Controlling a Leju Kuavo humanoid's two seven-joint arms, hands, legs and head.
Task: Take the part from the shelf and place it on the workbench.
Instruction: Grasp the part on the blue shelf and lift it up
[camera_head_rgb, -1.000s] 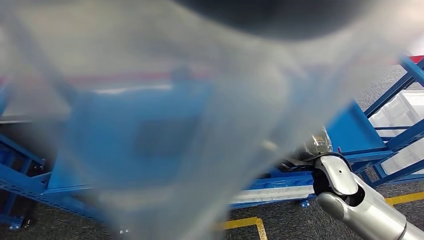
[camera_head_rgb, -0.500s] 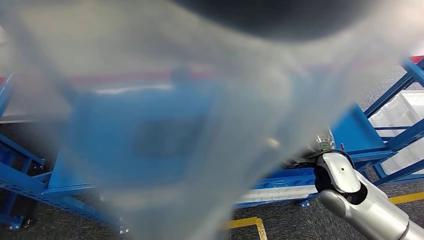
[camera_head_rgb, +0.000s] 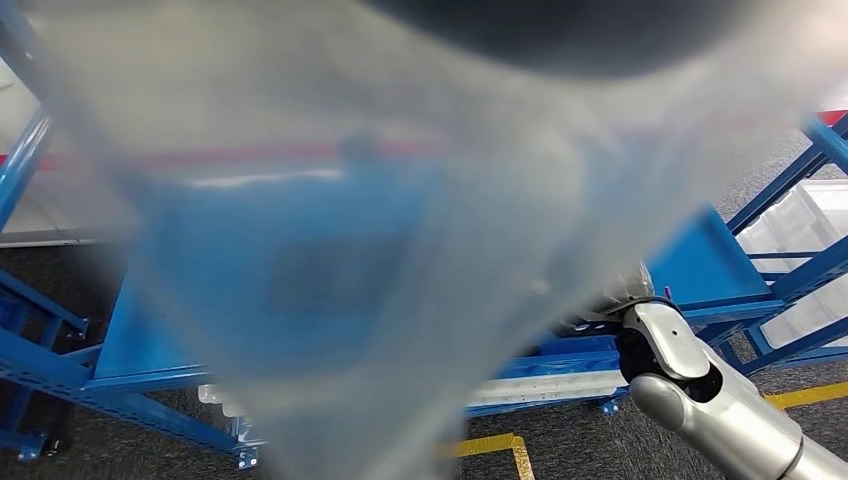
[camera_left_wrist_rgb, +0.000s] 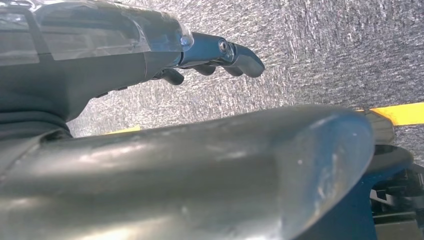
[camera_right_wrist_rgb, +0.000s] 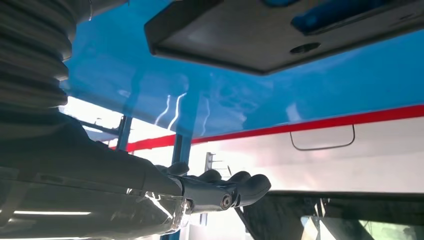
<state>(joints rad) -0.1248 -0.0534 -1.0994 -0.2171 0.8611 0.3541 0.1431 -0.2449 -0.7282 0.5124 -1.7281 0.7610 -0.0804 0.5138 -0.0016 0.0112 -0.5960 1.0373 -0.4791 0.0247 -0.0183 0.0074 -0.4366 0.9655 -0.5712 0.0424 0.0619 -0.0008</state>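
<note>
One blurred translucent film (camera_head_rgb: 400, 200) loomed at ten o'clock from your right hand (camera_head_rgb: 632, 287), the nearer one; its grip couldn't be told. Your left hand (camera_left_wrist_rgb: 215, 55) hung empty, fingers apart.

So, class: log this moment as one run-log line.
film: translucent plastic fills head view | left hand: empty, above floor | right hand: at shelf, partly hidden by film | shelf: behind

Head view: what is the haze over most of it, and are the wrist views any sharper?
Head view: a blurred translucent plastic film right at the lens; the blue shelf and right arm stay sharp. Left wrist view: near body soft, left hand sharp. Right wrist view: right hand sharp against bright backlight.
</note>
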